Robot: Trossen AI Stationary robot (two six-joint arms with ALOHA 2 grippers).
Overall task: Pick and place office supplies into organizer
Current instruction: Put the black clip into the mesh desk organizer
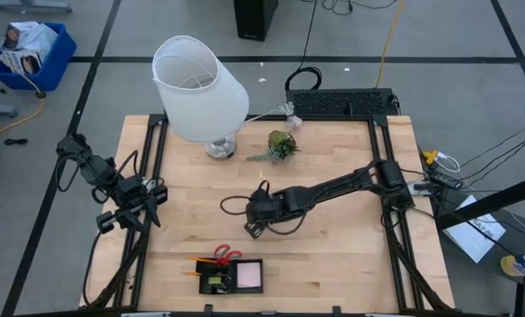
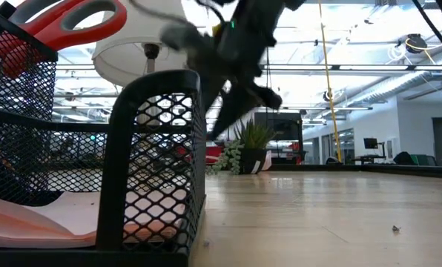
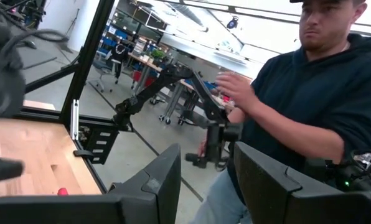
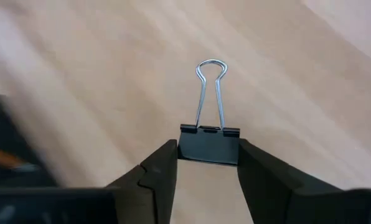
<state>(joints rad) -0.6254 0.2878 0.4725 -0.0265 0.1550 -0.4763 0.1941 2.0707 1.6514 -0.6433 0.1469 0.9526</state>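
Above the middle of the table: the right gripper (image 1: 255, 220) hangs over bare wood, its arm stretched across from the right edge.
Right gripper's grasp: its two fingers are closed on a black binder clip (image 4: 209, 144), pinching the clip's body from both sides, with the wire handles pointing away from the wrist.
Left gripper: the left gripper (image 3: 207, 180) waits above the table's left part with its fingers apart and nothing between them; a person in a dark hooded top (image 3: 316, 99) stands beyond it.
Organizer: the black mesh organizer (image 1: 232, 276) sits near the front edge of the table, a little toward the left of the right gripper.
Already in the organizer: a pink sticky-note pad (image 1: 248, 276) lies in one compartment; red-handled scissors (image 1: 226, 255) and orange pencils (image 1: 196, 261) rest at its far and left side.
Other things on the table: a white lamp (image 1: 199, 88) and a small green plant (image 1: 282, 144) stand toward the back, well apart from the work.
Step in hand: carrying the clip, judged from the closed grasp and the gap to the organizer.
Next move calls for: bringing the clip toward the front edge, lining it up over a free compartment clear of the scissors handles, lowering it and only then letting go.
Risk: a small clip dropped from high up could bounce off the mesh rim.
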